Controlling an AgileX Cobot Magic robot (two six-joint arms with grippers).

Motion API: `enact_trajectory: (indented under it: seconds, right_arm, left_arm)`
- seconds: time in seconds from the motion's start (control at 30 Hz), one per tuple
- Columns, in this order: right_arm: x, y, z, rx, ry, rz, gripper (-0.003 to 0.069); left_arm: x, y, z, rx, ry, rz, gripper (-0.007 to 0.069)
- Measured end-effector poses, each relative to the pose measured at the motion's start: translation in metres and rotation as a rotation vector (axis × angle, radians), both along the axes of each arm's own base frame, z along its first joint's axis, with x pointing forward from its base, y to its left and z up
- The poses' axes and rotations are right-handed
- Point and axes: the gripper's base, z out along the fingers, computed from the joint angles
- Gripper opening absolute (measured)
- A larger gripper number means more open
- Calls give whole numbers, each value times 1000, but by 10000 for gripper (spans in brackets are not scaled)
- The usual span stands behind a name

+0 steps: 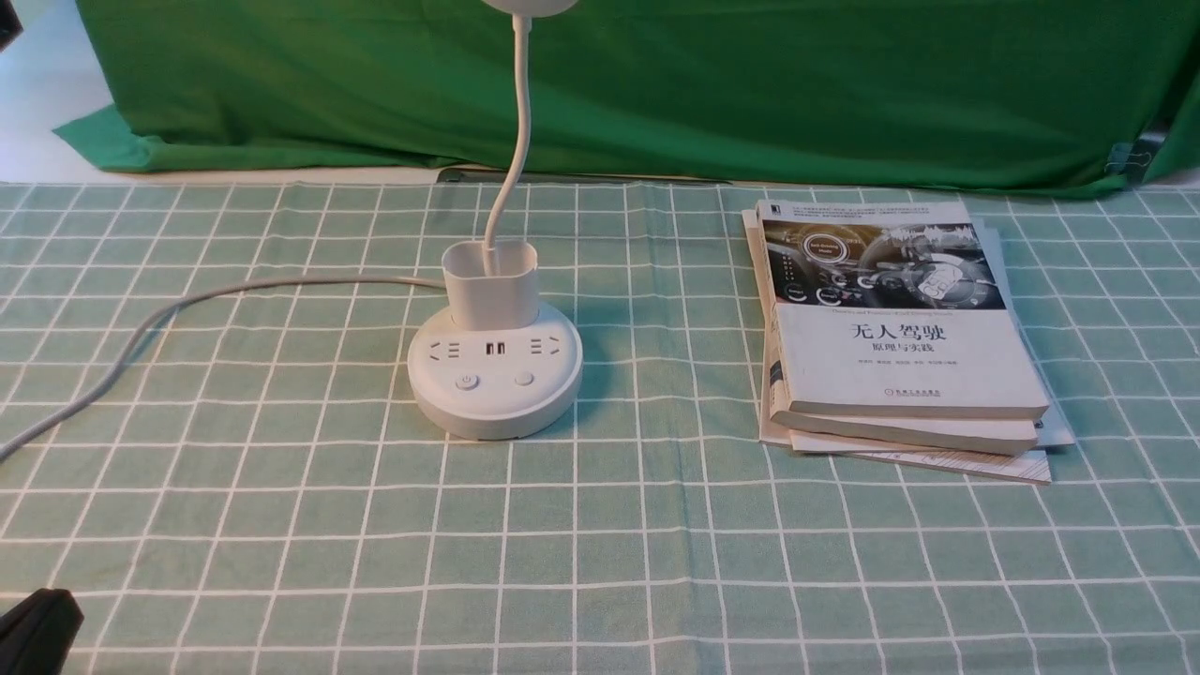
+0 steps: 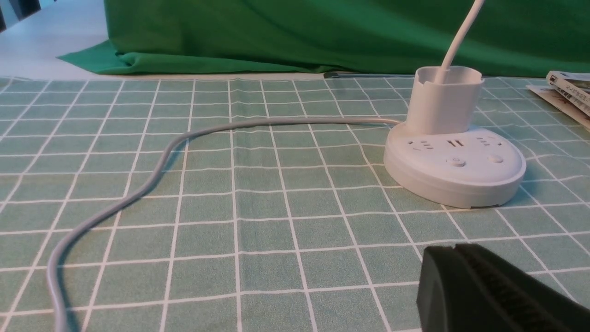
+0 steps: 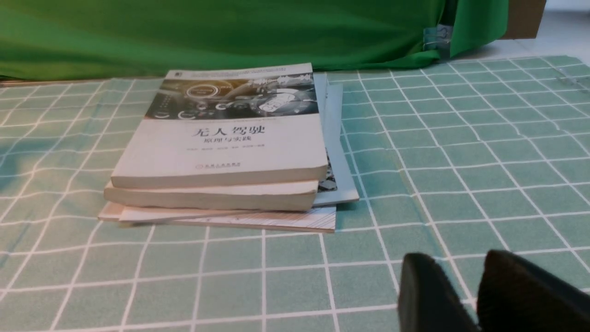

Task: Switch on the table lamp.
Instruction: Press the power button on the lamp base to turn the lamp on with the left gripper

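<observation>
Plainly, one lamp [image 1: 494,375] stands mid-desk [image 1: 281,525], its single cord [image 1: 187,305] trailing toward the left edge. One book pile [image 1: 900,347] lies well apart, rightward. Left claw [image 2: 456,258] is closed and empty; right claw [image 3: 470,276] is barely parted and empty.

A draped green backdrop cloth [image 1: 656,84] rises behind the table's green-and-white checked tablecloth [image 1: 281,525].

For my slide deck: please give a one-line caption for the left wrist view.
White table lamp on green checked cloth, grey cord trailing away; left tool nearby.
</observation>
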Motion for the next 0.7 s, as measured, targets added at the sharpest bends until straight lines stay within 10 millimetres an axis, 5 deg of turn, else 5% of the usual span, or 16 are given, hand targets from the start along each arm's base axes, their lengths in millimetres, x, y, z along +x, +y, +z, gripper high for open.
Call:
enact_trajectory:
  seconds: [0.23, 0.5, 0.7]
  right_arm:
    - [0, 0, 0, 0, 0, 0, 237]
    - [0, 0, 0, 0, 0, 0, 238]
    - [0, 0, 0, 0, 1, 0, 238]
  left_arm:
    - [1, 0, 7, 29, -87, -2, 21]
    - [-21, -2, 72, 30, -866, -13, 21]
    - [-49, 6, 104, -184, -1204, -22, 21]
